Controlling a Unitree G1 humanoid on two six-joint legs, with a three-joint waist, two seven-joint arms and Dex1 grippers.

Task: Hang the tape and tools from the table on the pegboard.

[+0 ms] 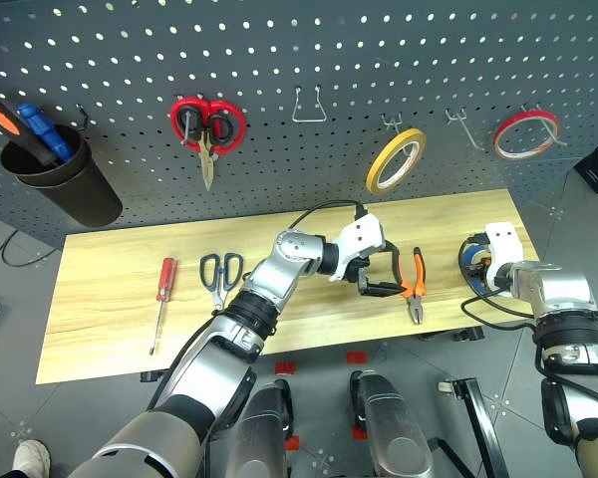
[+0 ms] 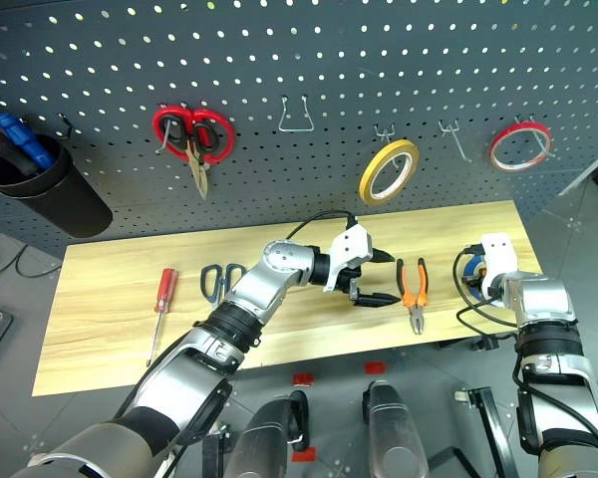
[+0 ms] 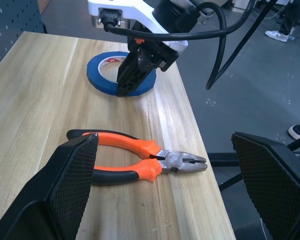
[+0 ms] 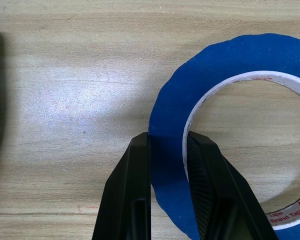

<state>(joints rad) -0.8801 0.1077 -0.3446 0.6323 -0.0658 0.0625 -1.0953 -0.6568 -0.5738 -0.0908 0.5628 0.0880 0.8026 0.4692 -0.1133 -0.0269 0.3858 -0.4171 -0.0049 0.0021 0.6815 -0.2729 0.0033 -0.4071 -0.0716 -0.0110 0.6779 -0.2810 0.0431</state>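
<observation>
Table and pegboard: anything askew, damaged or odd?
Nothing stands out. Pliers, dark-blue-handled scissors and red-handled screwdriver lie flat on the table; the blue tape lies flat, the right gripper shut on its wall.

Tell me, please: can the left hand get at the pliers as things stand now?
Probably yes. The left hand hangs open just beside the pliers, which lie flat on the table with nothing between them. The right hand is apart, shut on the blue tape.
</observation>
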